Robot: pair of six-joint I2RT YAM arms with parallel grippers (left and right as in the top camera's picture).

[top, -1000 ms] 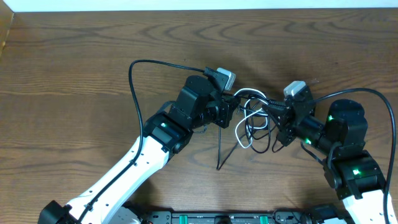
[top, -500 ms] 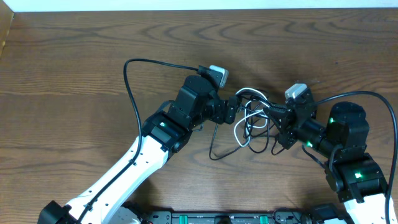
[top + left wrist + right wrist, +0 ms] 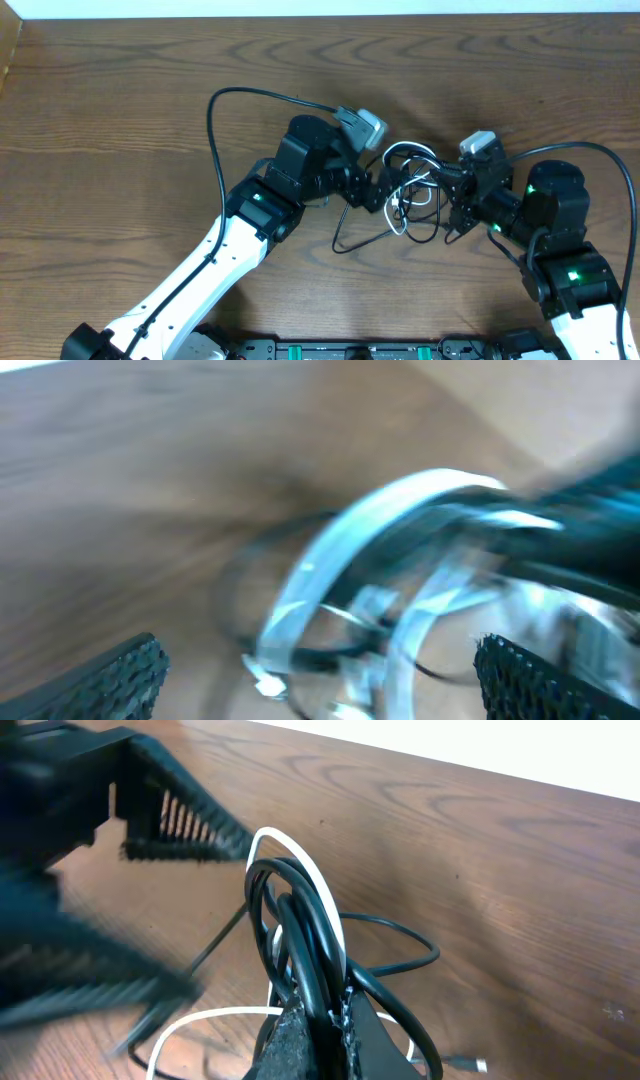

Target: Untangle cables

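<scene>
The cables (image 3: 412, 190), thin black and white cords looped in a small bundle, hang between the two grippers at the table's middle. My left gripper (image 3: 385, 192) stands wide open right at the bundle's left side. In the blurred left wrist view its fingertips (image 3: 120, 672) flank white and black loops (image 3: 380, 560), with nothing gripped. My right gripper (image 3: 452, 190) is shut on the bundle's right side. The right wrist view shows its gripper (image 3: 330, 1020) pinching several black strands (image 3: 300, 920). A slack black loop (image 3: 345, 240) hangs above the wood.
Thick black robot leads (image 3: 215, 120) (image 3: 600, 150) arc over the left arm and the right arm. The arms' base rail (image 3: 360, 350) runs along the near edge. A small plug end (image 3: 470, 1065) hangs above the wooden table (image 3: 120, 100).
My left gripper has opened and let go of a black strand, which dropped into a slack loop hanging above the table. It then shifted slightly right toward the bundle. The right gripper kept its hold.
</scene>
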